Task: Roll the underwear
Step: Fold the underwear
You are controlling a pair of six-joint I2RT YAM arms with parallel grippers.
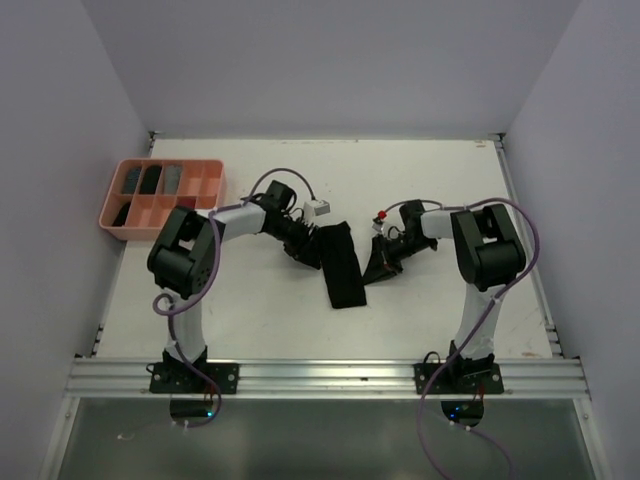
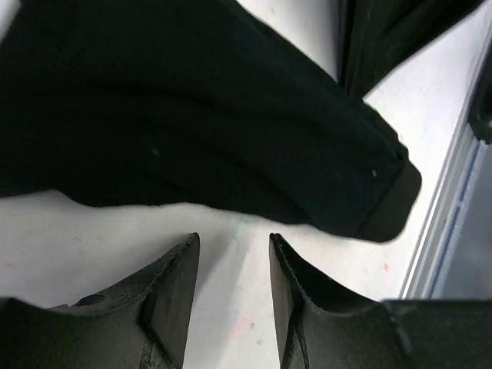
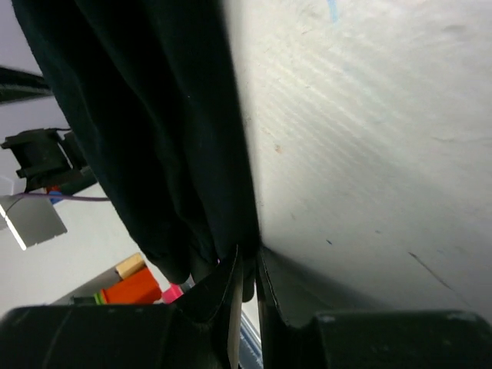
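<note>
Right wrist | right gripper [image 3: 247, 255] at edge of black underwear [image 3: 154, 138] | left gripper [image 2: 232, 241] parted, empty

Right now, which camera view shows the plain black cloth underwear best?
Top external: the whole plain black cloth underwear is in view as a long folded strip. Left wrist shows only one end beyond the open left gripper; right wrist shows only a long part beside the right gripper.

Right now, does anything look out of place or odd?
Nothing spilled or damaged. The black underwear lies as a slanted strip, one edge at the right pincer; the left pincer is open beside it.
</note>
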